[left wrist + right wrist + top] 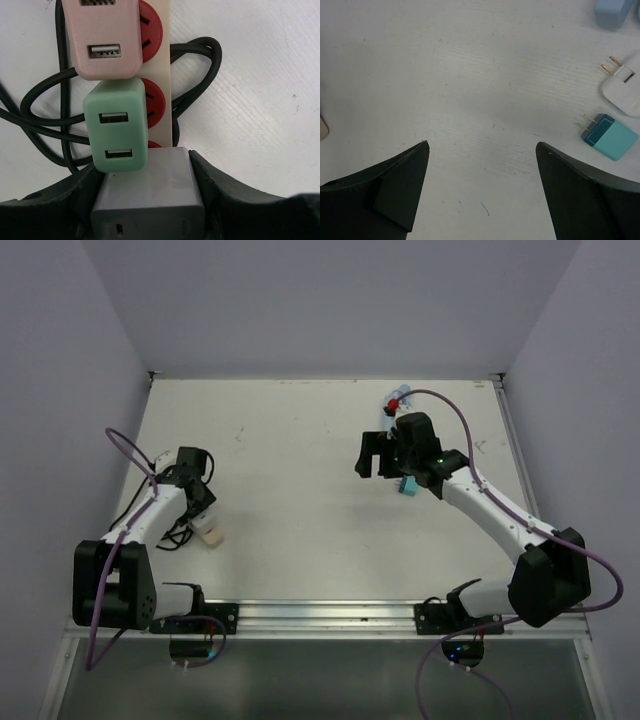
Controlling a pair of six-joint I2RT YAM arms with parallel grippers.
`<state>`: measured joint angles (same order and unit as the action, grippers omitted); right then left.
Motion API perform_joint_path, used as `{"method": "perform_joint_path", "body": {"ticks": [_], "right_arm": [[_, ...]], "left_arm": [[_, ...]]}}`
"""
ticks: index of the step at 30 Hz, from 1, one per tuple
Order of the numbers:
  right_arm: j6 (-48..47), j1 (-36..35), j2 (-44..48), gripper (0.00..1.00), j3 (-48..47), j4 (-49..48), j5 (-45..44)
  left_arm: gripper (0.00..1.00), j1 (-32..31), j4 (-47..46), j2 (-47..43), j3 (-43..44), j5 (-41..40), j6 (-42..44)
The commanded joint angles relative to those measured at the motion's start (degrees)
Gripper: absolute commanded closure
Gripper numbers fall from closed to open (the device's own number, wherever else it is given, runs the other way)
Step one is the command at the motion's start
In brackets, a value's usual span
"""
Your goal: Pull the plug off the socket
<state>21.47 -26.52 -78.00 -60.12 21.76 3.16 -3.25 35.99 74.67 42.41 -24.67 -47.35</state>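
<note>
A cream power strip (160,65) with red sockets lies on the white table, with its black cable (40,107) coiled beside it. Three plugs sit in it in a row: a pink one (102,37), a green one (116,125) and a grey one (150,195) nearest the camera. My left gripper (145,165) is shut on the grey plug, a finger against each side. In the top view my left gripper (203,512) is at the table's left over the strip (212,534). My right gripper (482,147) is open and empty above bare table; it also shows in the top view (383,455).
Loose plugs lie to the right of my right gripper: a teal one (612,137), a white one (625,90) and a blue one (611,11) at the frame's top edge. The teal one (407,486) also shows under the right arm. Walls enclose the table.
</note>
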Motion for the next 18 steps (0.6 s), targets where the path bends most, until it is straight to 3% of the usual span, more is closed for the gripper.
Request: {"method": "perform_joint_path", "body": {"ticks": [1, 5, 11, 18], "right_arm": [[0.23, 0.16, 2.23, 0.08, 0.79, -1.46, 0.01], [0.32, 0.07, 2.85, 0.09, 1.67, -1.54, -0.08], [0.50, 0.16, 4.26, 0.09, 2.63, -1.11, -0.78], [-0.12, 0.07, 6.98, 0.09, 3.60, 0.21, -2.80]], "left_arm": [[0.58, -0.18, -2.50, -0.32, 2.14, 5.24, 0.33], [0.64, -5.43, -1.27, 0.21, 5.48, 6.12, -0.90], [0.65, -15.46, 2.33, 3.63, 14.62, 4.10, -4.06], [0.68, -22.50, 2.69, 9.33, 21.83, 4.54, -5.47]]}}
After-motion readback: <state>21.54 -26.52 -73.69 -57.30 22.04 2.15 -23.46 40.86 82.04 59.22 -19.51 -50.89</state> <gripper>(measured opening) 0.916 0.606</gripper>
